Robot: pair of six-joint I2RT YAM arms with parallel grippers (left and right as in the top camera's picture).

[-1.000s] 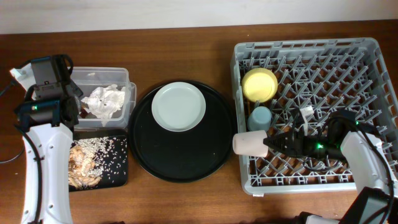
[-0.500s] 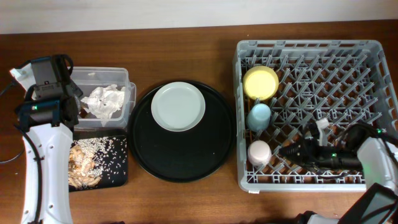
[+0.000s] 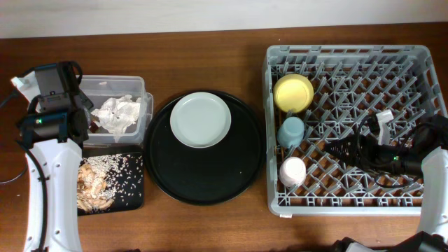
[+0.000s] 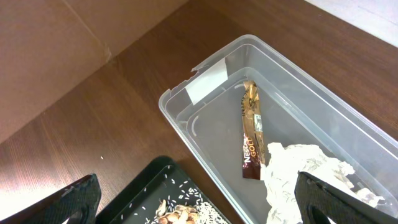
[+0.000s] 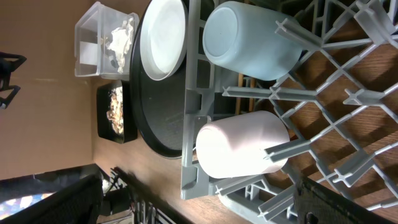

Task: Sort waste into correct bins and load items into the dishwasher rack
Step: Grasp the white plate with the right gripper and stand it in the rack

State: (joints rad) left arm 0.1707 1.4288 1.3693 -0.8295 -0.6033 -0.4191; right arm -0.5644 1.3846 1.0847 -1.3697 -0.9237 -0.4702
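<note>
The grey dishwasher rack [image 3: 346,50] fills the right side. Along its left edge stand the yellow bowl [image 3: 293,93], the light-blue cup [image 3: 291,131] and the pink cup [image 3: 292,170], which is mouth down. My right gripper [image 3: 341,149] hangs open just right of the pink cup [image 5: 239,149], touching nothing. The pale plate [image 3: 201,120] lies on the round black tray. My left gripper [image 4: 199,202] is open and empty over the clear tub [image 4: 186,118], which holds the napkin [image 3: 119,112] and the gold-brown wrapper [image 4: 250,134]. Food scraps with rice [image 3: 105,178] lie in the shallow black tray.
The large round black tray [image 3: 203,178] sits between the bins and the rack. The shallow black tray [image 3: 138,203] lies directly in front of the tub. Upright pegs cover the rack floor around my right gripper. Bare wooden table [image 3: 210,56] runs behind.
My right gripper has set the pink cup in the rack's front-left corner, opened, and drawn back to the right. The left arm has not moved.
</note>
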